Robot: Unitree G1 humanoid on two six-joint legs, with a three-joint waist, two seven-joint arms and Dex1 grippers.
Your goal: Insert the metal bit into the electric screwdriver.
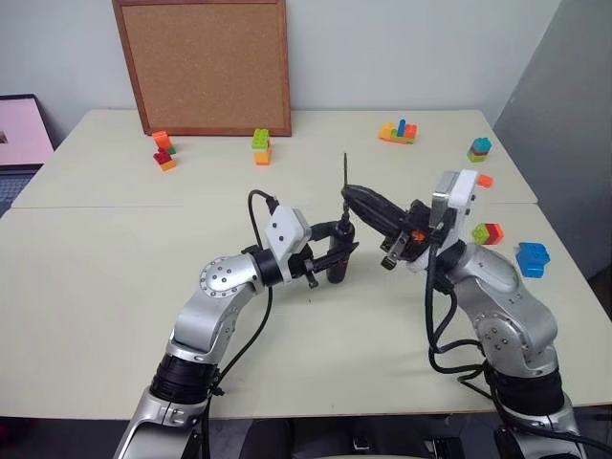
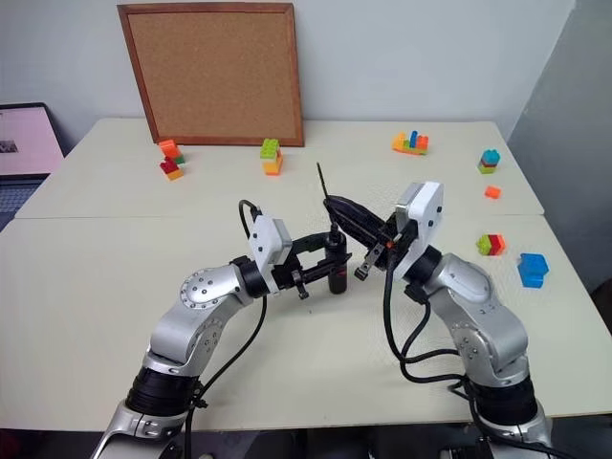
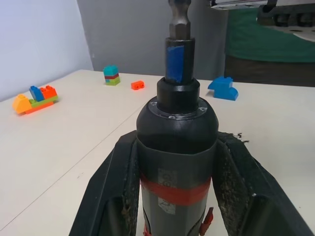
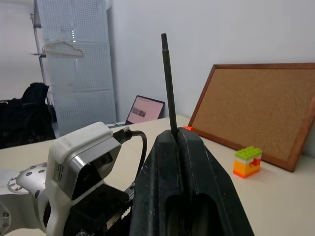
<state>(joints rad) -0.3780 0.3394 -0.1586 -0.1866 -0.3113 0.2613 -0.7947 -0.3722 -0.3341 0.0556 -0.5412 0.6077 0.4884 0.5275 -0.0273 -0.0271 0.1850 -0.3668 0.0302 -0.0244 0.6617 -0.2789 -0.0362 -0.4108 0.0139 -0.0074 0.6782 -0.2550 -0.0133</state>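
The right gripper [image 1: 356, 198] pinches the metal bit [image 1: 345, 172] upright, directly above the electric screwdriver [image 1: 338, 254]. The left gripper [image 1: 337, 251] clamps that screwdriver well above the table [image 1: 96, 287], socket up, so the bit's lower end can probably drop straight in.

Both arms bent inward, grippers nearly meeting at centre. Left gripper [image 1: 337, 251] level, clamped tight. Right gripper [image 1: 356, 194] tilted slightly up, fingers [image 4: 189, 162] pressed together.
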